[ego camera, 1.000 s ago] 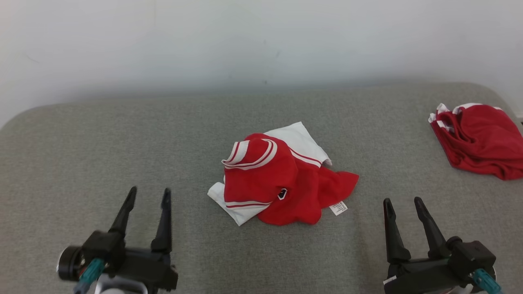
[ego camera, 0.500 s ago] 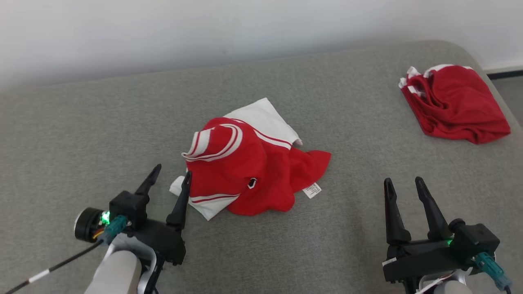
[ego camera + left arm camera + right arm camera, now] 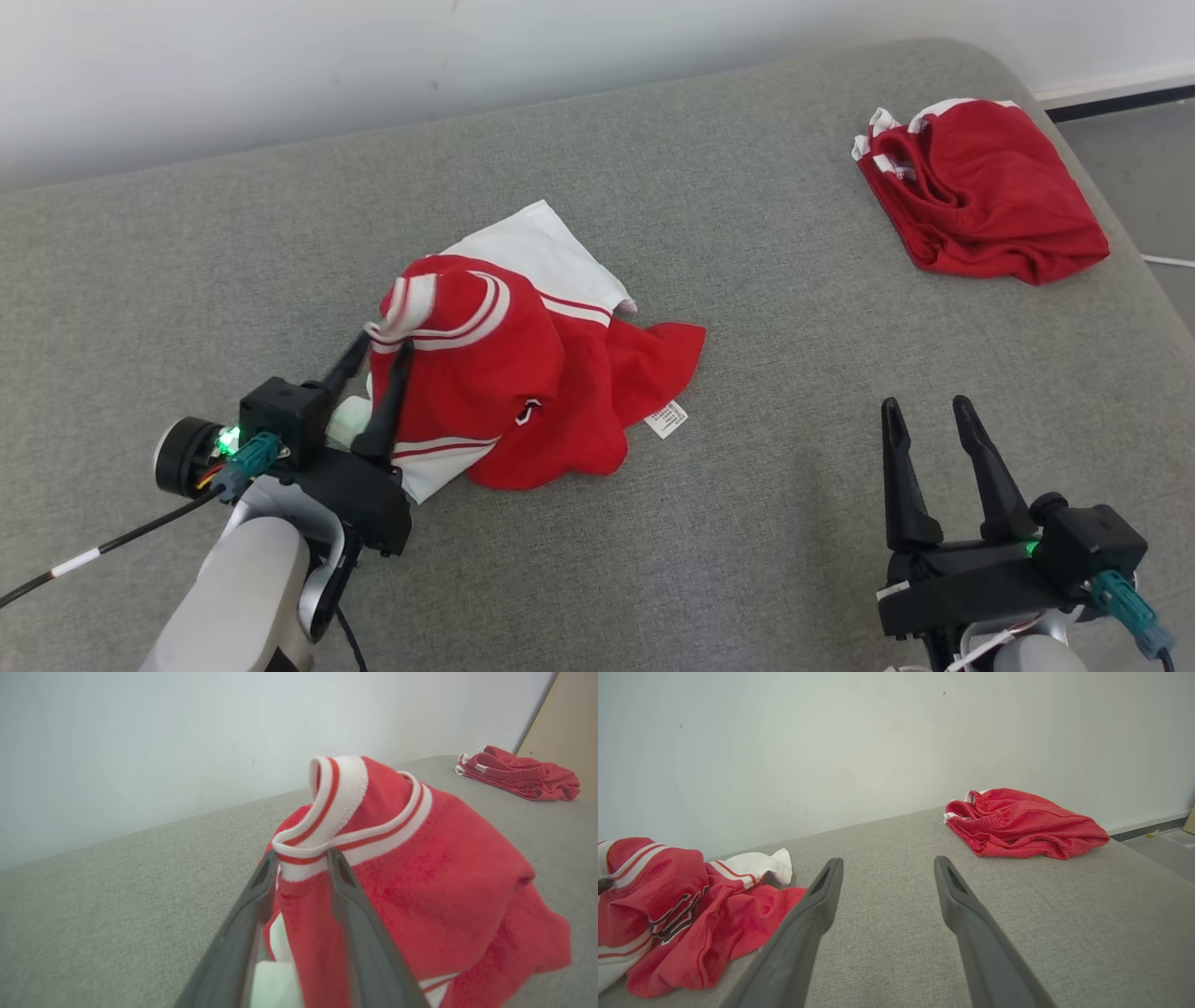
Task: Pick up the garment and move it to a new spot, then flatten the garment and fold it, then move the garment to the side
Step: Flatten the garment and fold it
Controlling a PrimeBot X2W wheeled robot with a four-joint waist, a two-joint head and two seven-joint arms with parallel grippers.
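Red-and-white garment (image 3: pixel 523 373) crumpled near the middle of the grey surface (image 3: pixel 766 485), striped collar band (image 3: pixel 448 313) uppermost, white tag (image 3: pixel 665 419) at the near edge. Left claw (image 3: pixel 383 345) at the garment's left edge, fingers (image 3: pixel 390 397) either side of a raised fold just under the collar band. From the left wrist, same claw (image 3: pixel 301 856) straddling the garment (image 3: pixel 397 872), red cloth and white band filling the gap between the tips; cannot tell whether pinched or merely bracketed. Right claw (image 3: pixel 926 406) spread wide with nothing between the fingers, over bare surface, well apart from the garment and on its right. From the right wrist, that claw (image 3: pixel 888 862) aimed toward the wall (image 3: pixel 784 742), garment (image 3: pixel 668 905) off at that view's left edge. Second red pile (image 3: pixel 980 196) near the surface's far right corner, well apart from both claws.
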